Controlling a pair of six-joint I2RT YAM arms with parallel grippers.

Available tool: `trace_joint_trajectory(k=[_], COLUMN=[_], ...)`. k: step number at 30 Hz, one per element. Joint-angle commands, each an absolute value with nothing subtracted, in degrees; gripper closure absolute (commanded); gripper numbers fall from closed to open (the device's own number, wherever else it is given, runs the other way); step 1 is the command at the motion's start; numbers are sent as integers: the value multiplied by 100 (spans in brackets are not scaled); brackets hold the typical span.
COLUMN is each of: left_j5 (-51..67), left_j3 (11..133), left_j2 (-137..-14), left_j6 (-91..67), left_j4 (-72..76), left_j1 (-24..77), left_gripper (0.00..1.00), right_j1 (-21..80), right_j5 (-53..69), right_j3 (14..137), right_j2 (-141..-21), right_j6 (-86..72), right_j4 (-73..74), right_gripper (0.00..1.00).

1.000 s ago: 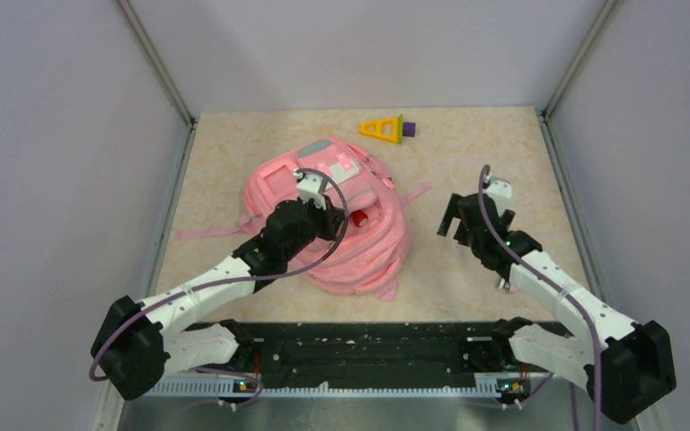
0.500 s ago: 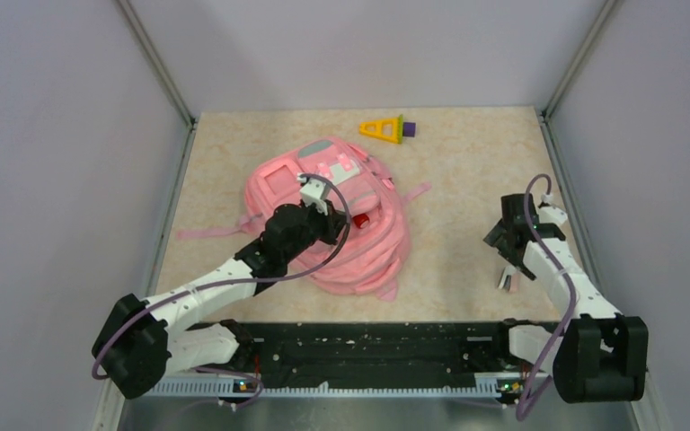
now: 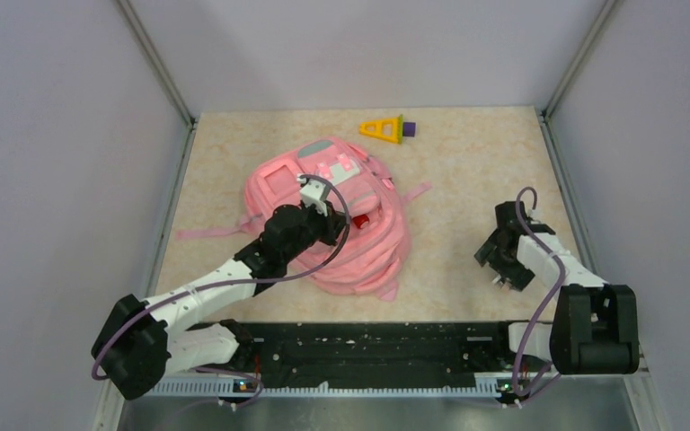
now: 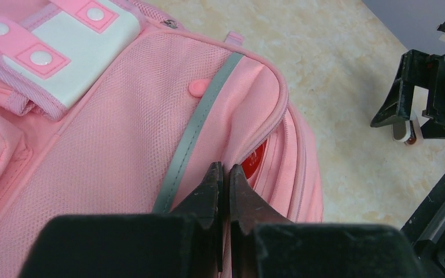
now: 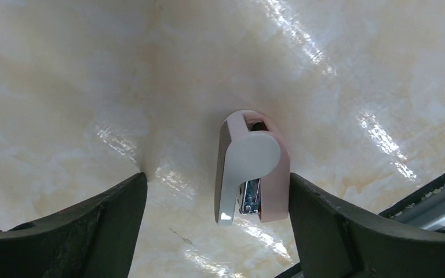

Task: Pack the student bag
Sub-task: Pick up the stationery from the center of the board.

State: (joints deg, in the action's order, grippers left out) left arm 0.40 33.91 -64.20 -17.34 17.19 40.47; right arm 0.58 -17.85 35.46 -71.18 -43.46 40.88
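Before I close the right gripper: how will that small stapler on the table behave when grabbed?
The stapler looks like hard plastic and metal, so it should not flex. It seems light and blocky, so it is unlikely to roll. Its rounded glossy top may slip; the open right gripper straddles its sides, probably the safer hold.

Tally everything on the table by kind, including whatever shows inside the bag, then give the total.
Student bag: 1
Small stapler: 1
Yellow-and-purple triangle toy: 1
Red item showing in the bag's opening, kind unclear: 1
Total: 4
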Motion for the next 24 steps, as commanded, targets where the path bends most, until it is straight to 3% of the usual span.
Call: trace_joint_trajectory(k=[1,4,10,18,24], left_j5=[-261,-285,-274,-255,-259], left_j3=[3307,3300,3305,3254,3226], left_j2=[-6243,-6211,-6171,-6076,-6108], left_j6=[-1582,-1567,-1580,-1618,-1634], left_j4=[1889,1853,1845,1833,1837], left_j1=[3951,3946,3948,3947,3946], left_gripper=[100,100,100,100,100], right_j1=[185,251,259,255,325], right_j5=[-1298,-1166,-1163,-1279,-1255], right_j3=[3455,3352,3185,3097,2976], right_j2=[-6947,-6935,-6813,-6495,-6265], right_j6=[-4337,-4338,-4416,-4331,-4164], right_j4=[3942,3806,3733,3594,3409], right_gripper=[16,27,40,43,51])
